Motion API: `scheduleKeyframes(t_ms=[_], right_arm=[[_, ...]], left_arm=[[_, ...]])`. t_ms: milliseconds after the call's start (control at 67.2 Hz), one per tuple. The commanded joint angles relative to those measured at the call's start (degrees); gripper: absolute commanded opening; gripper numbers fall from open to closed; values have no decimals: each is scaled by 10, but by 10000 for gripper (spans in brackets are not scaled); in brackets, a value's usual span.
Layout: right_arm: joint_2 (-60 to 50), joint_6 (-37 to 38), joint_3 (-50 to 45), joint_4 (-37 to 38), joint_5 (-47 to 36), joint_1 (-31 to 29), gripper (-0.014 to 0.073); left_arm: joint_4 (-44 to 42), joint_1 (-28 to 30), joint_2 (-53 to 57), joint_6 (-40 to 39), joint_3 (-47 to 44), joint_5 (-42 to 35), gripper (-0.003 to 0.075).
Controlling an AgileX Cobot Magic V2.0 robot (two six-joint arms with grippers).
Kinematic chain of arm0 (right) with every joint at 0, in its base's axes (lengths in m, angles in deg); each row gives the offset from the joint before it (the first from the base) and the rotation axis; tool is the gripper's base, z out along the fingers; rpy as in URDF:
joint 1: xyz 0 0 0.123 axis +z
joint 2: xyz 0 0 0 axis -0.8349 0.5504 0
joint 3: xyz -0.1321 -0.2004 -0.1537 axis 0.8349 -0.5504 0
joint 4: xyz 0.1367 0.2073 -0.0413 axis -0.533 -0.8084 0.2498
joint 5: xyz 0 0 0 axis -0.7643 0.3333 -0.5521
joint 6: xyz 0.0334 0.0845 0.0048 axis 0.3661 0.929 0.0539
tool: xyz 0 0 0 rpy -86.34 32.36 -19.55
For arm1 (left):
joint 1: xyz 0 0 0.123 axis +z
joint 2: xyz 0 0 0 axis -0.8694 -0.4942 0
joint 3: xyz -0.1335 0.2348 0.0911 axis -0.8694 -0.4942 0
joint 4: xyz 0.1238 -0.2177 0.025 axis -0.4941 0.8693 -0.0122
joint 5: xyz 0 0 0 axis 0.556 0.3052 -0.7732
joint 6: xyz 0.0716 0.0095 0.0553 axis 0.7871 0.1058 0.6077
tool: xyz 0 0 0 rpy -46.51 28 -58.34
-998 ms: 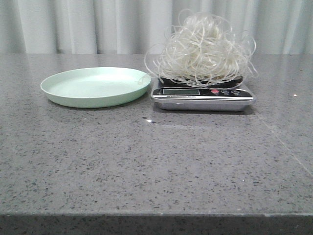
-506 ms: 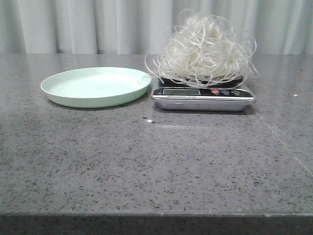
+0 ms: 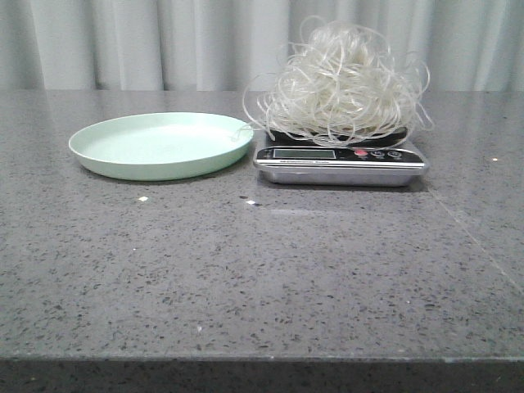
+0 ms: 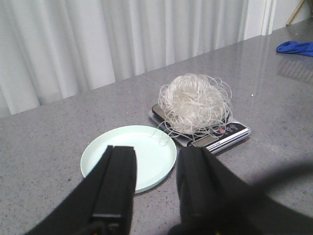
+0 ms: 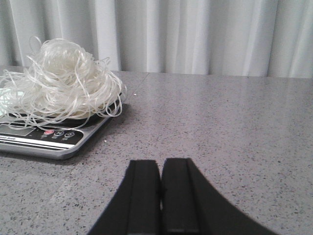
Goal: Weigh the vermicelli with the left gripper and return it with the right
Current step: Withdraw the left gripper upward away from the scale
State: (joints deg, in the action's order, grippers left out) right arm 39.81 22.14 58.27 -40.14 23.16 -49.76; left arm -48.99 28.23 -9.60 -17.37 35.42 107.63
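A: What is on the left side of the table [image 3: 246, 278]?

B: A pale green plate [image 3: 161, 144]. It lies flat on the gray speckled top, and nothing is in it.

A: And next to it?

B: A small silver scale [image 3: 341, 163] sits just beside the plate, on its right. It has a little screen on the front with a red button and some dark buttons near it.

A: Where is the vermicelli [image 3: 342, 83]?

B: It is piled on top of the scale. It is a big fluffy heap of thin whitish loops. A few strands hang over the edge, and one reaches toward the rim of the plate.

A: Can you see the arms from the front?

B: No. Only the wrist cameras show them.

A: How is the left gripper [image 4: 155, 183]?

B: Its two black fingers [image 4: 116, 186] stand apart, with a clear gap between them. Nothing is in that gap. It is up above the table, well away from the plate and the scale, and the plate shows through the gap.

A: And the right gripper [image 5: 161, 196]?

B: Its two black fingers [image 5: 143, 196] are pressed together with only a thin line between them. They hold nothing. The scale with the noodles is off to one side of it, well apart.

A: What is behind everything?

B: A white curtain [image 3: 164, 41] hangs along the back.
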Motion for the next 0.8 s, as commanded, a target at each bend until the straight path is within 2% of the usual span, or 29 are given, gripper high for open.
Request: scheduleKeyframes(t_ms=[0,223,476,536,551,566,581,596,655,789], right_arm=[[-9,0,5,6,-43,-4,157],[-9,0,5,6,-43,-4,157],[-9,0,5,6,-43,-4,157],[-9,0,5,6,-43,-4,157],[-9,0,5,6,-43,-4,157],[-9,0,5,6,-43,-4,157],[-9,0,5,6,-43,-4,157],[-9,0,5,6,-43,-4,157],[-9,0,5,6,-43,-4,157],[-9,0,5,6,-43,-4,157]], left_arm=[[8,1,42,0,-26,-51,290],[16,1,147,0,-96,-55,290],[16,1,178,0,-131,-79,285],[17,1,178,0,-138,-94,239],[17,1,178,0,-141,-100,185],[17,1,178,0,-141,-100,185],[17,1,178,0,-144,-109,135],[17,1,178,0,-146,-110,123],[17,1,178,0,-151,-121,141],[17,1,178,0,-155,-130,127]])
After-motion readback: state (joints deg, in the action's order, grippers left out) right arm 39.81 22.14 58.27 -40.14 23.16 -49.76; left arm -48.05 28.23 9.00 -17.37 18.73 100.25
